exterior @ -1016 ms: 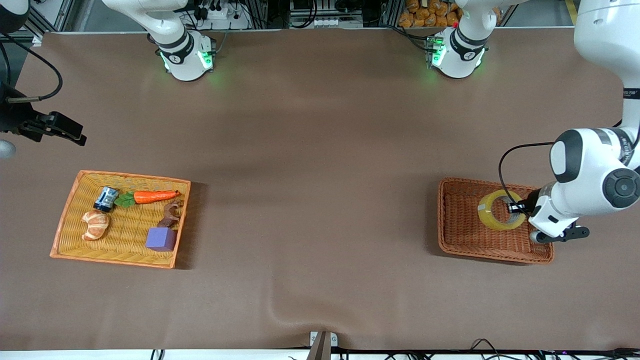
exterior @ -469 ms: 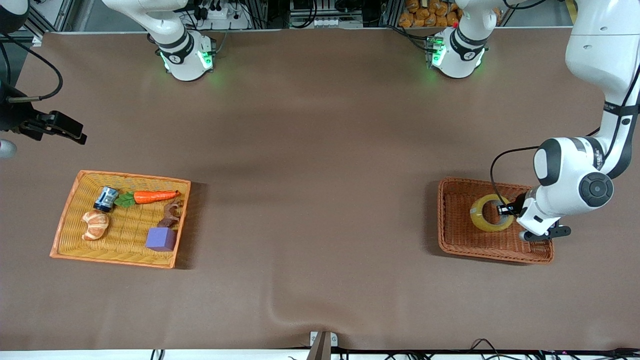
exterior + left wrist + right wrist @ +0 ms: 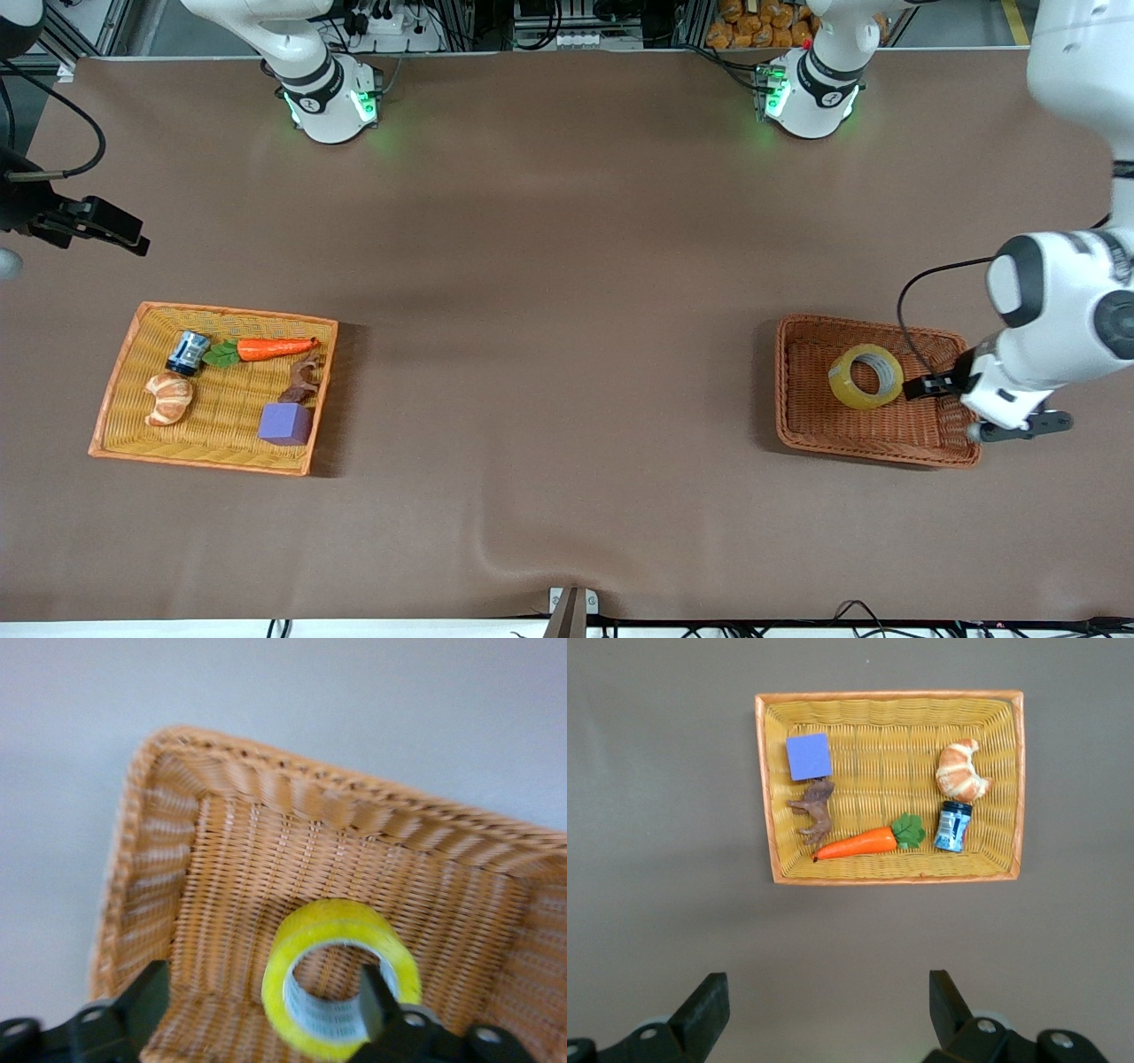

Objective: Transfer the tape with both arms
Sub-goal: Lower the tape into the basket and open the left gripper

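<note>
The tape (image 3: 866, 376), a yellowish ring with a grey-white core, lies tilted in the brown wicker basket (image 3: 802, 425) at the left arm's end of the table. My left gripper (image 3: 923, 387) is low over that basket, beside the tape, toward the left arm's end. In the left wrist view the gripper (image 3: 263, 1010) is open and holds nothing. One finger (image 3: 376, 1001) shows in front of the tape's (image 3: 310, 948) ring and the other (image 3: 146, 1001) stands wide of it. My right gripper (image 3: 115, 232) waits open over bare table, also seen in the right wrist view (image 3: 828, 1010).
A yellow wicker tray (image 3: 124, 439) at the right arm's end holds a purple cube (image 3: 285, 424), a carrot (image 3: 275, 348), a croissant (image 3: 168, 398), a small jar (image 3: 188, 352) and a brown figure (image 3: 301, 381). The table runs bare and brown between the two baskets.
My left gripper has drawn back from inside the tape's ring toward the left arm's end. The tape has shifted slightly away from the left arm's end. The right arm has barely moved.
</note>
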